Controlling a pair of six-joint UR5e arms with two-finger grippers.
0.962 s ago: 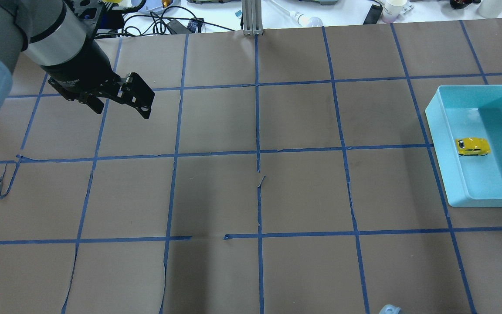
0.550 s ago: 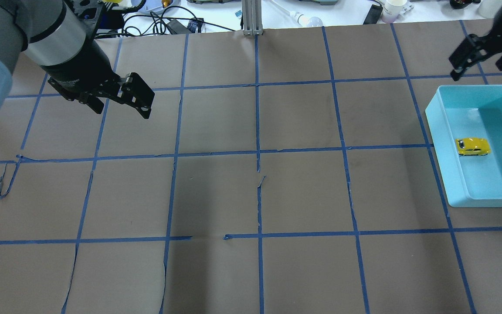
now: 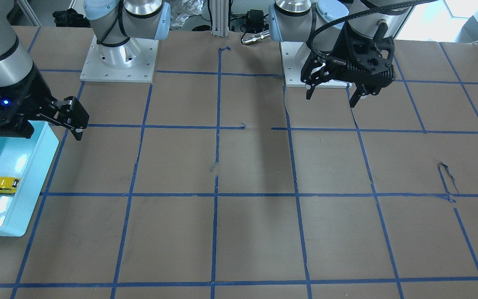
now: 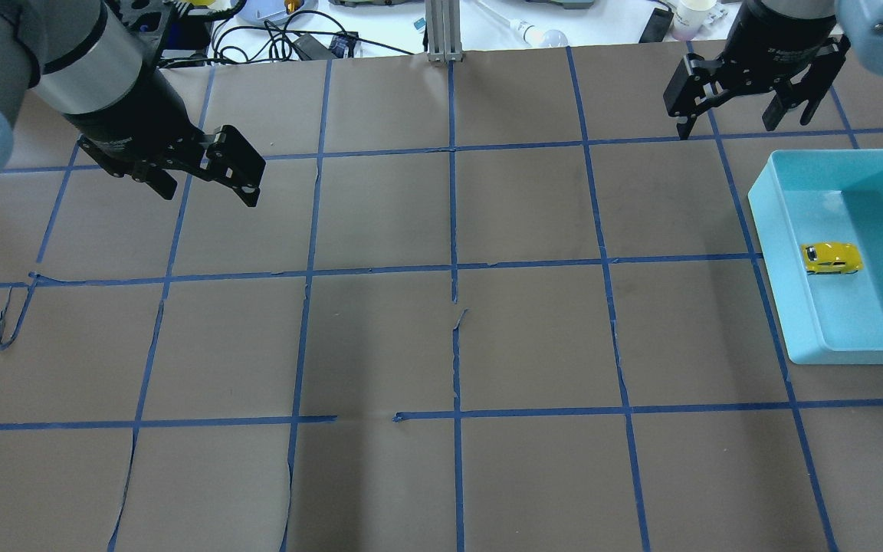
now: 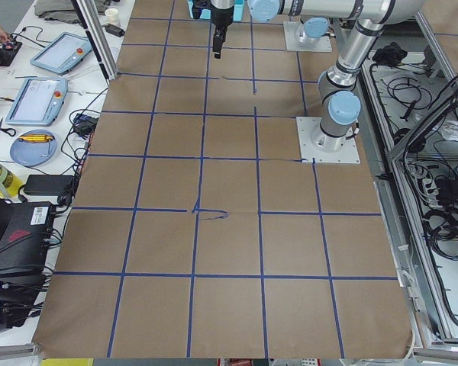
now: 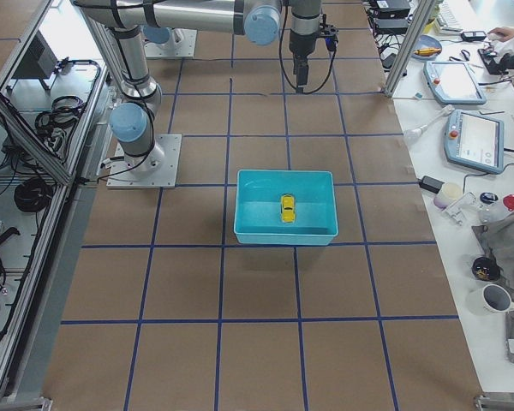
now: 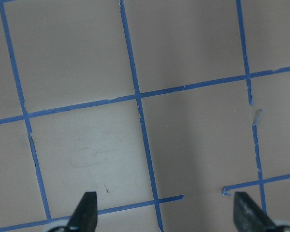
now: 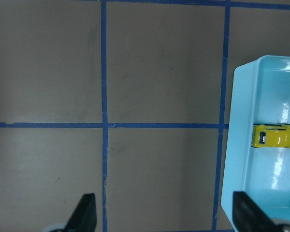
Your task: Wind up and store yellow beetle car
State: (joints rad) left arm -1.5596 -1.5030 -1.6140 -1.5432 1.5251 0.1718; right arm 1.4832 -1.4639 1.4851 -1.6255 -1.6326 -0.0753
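Observation:
The yellow beetle car (image 4: 831,257) lies on the floor of a light blue bin (image 4: 767,230) at the table's right edge. It also shows in the front view (image 3: 2,185), the right side view (image 6: 286,208) and the right wrist view (image 8: 274,136). My right gripper (image 4: 731,123) is open and empty, raised beyond the bin's far left corner, and also shows in the front view (image 3: 50,129). My left gripper (image 4: 211,193) is open and empty, raised over the far left of the table, and also shows in the front view (image 3: 330,99).
The table is brown paper with a grid of blue tape. A loose tape loop (image 4: 8,318) lies at the left. A metal post (image 4: 444,31) stands at the far edge, with cables, cups and tools behind it. The bin rim (image 8: 237,145) lies right of my right gripper.
My right gripper has moved from over the bin at the view's right edge, leftward and towards the far side. The left gripper has barely shifted. The car has stayed in the bin.

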